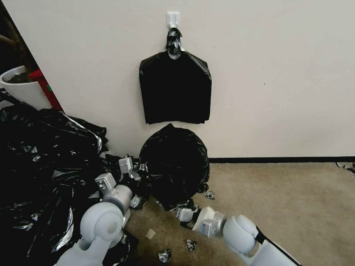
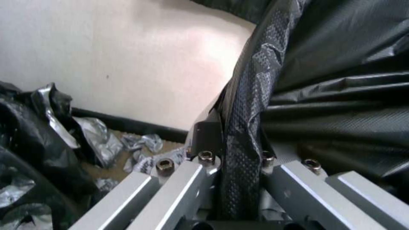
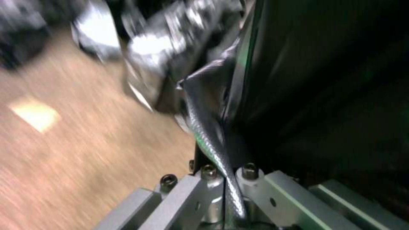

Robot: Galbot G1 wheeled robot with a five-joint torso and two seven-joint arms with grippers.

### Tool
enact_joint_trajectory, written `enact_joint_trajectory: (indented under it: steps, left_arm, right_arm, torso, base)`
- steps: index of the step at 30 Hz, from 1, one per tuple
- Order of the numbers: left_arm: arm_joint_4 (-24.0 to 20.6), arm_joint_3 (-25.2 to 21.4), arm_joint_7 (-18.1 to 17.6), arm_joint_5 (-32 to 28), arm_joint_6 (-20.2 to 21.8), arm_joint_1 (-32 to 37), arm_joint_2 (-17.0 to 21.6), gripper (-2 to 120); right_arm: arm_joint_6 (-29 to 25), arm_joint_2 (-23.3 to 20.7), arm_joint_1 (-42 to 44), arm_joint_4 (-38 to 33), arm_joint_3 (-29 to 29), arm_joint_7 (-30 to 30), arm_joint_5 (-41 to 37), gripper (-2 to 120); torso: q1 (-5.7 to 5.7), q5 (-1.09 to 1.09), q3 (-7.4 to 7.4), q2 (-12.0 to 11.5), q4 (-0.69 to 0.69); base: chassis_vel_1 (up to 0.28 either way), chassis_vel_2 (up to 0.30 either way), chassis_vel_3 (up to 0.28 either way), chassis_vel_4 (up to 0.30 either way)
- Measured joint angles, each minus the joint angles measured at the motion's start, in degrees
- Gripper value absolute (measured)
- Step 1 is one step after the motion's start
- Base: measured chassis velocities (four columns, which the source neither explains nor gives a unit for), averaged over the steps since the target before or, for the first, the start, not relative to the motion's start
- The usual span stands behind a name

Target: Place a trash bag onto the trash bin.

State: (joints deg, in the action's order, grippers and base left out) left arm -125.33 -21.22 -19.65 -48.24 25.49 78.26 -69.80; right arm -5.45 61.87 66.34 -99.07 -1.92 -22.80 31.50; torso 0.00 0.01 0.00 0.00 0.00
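Pinched film is seen closest in the left wrist view, where a band of the bag (image 2: 245, 127) is clamped between the closed fingers (image 2: 204, 134) of the left end effector (image 2: 232, 143). The same is shown in the right wrist view: a fold of the bag (image 3: 209, 134) is gripped by the closed right end effector (image 3: 226, 159), with carpet (image 3: 76, 153) lying beside it. From the head view, the bag (image 1: 173, 168) is seen draped over the bin, which is fully covered by the black film and stands on the carpet (image 1: 281, 207) against the wall (image 1: 273, 74). The left end effector (image 1: 137, 173) is held at the bag's left side, touching it, and the right end effector (image 1: 183, 211) is held at the bag's lower front edge, also touching it; the bag lies between the two. A bundle (image 1: 175, 90) of black bags is hung on a hook (image 1: 173, 18) on the wall, directly above the bag and well above both end effectors. A heap of black sheeting (image 1: 40, 166) is piled just beside the left end effector on its outer side, and small scraps (image 1: 164, 255) are scattered on the carpet near the right end effector. A white pot (image 1: 22, 88) stands beyond the sheeting, well apart from both.
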Motion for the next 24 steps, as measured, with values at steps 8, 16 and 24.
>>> enact_joint_trajectory:
  steps: [8, 16, 24]
  left_arm:
    - [0.4, -0.1, 0.0, 0.0, 0.0, -0.4, -0.1, 2]
    - [2.8, -0.7, 0.2, 0.0, -1.9, -1.9, 0.6, 2]
    - [4.2, -0.9, 0.4, -0.2, -3.3, -2.5, 1.0, 2]
  right_arm:
    - [1.2, -0.4, 0.7, -0.6, 3.9, -1.8, 8.7, 7]
    - [-11.8, -2.9, 0.4, 1.0, 5.8, -16.6, -9.1, 37]
    - [-19.8, -5.4, 1.7, 1.5, 11.2, -30.9, -26.6, 63]
  torso:
    - [0.00, -0.01, 0.00, 0.0, 0.00]
    - [0.00, 0.01, 0.00, 0.0, 0.00]
    - [0.00, 0.01, 0.00, 0.0, 0.00]
  base:
    - [0.000, 0.000, 0.000, 0.000]
    - [0.000, 0.000, 0.000, 0.000]
    - [0.000, 0.000, 0.000, 0.000]
